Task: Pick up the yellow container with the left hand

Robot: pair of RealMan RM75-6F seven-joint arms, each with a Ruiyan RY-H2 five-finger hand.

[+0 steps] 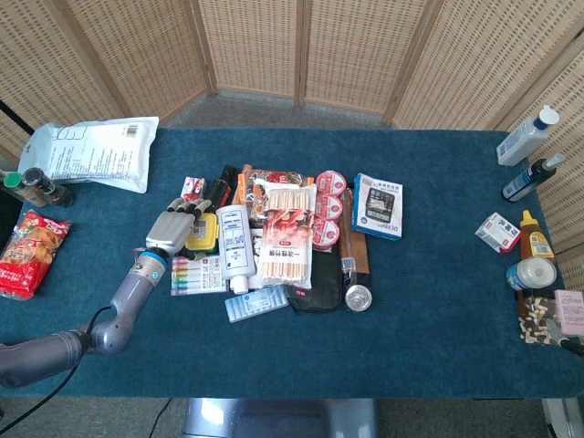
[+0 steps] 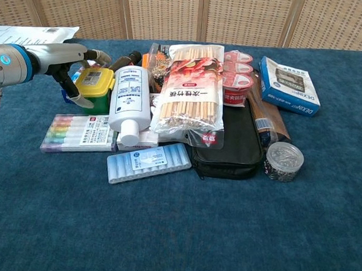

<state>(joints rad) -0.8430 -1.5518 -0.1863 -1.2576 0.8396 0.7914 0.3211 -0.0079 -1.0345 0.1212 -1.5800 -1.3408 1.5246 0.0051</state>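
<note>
The yellow container has a green base and a labelled lid. It stands at the left edge of the pile of goods, against the white bottle. My left hand has come in from the left and hangs over it. The fingers are spread above the container's far left side, and the thumb hangs close by its near left side. I see no firm grip on it. My right hand shows only at the right edge of the head view.
A pack of markers lies just in front of the container. A red and blue box sits behind it. The chopstick pack is right of the bottle. A white bag and a snack bag lie far left.
</note>
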